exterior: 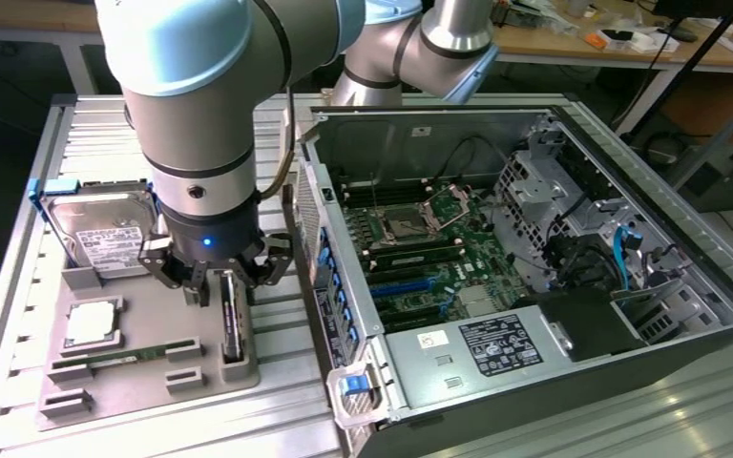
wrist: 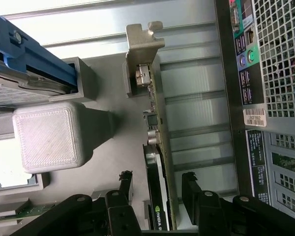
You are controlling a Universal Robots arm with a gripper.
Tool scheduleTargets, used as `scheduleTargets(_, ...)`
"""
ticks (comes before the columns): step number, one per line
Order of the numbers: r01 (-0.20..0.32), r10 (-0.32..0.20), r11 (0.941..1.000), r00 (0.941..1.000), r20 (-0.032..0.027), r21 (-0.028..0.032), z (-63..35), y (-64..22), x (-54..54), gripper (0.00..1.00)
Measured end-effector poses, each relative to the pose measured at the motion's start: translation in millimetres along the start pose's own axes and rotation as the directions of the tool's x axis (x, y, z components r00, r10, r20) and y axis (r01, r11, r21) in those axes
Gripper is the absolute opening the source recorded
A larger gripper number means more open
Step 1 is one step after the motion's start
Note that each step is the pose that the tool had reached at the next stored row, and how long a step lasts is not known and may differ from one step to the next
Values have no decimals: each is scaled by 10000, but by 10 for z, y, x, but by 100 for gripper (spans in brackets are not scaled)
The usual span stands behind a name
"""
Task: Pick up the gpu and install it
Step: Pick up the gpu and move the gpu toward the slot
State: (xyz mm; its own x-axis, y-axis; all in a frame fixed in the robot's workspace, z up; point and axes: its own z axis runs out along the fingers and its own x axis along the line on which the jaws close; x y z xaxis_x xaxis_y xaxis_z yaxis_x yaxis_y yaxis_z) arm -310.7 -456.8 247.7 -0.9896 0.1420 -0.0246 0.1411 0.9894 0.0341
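While the black gripper hangs low over the grey plastic parts tray, its fingers stand spread, one on each side of the gpu, a thin green circuit card with a black cooler block that stands on its long edge in a tray slot. In the wrist view a narrow strip of open room shows between each finger and the card's face, so neither appears to touch it. Beyond the fingertips, the card's silver metal end bracket caps its far end, edges free. On the cooler side of the fingers, bare tray floor reaches a grey ribbed block; on the board side, slatted aluminium table runs open to the perforated rear wall of the open computer case.
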Motion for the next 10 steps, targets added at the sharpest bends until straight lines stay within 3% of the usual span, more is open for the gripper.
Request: scheduleTargets(10,-1,1,10000,10000,-5,3,30,-1,1,53)
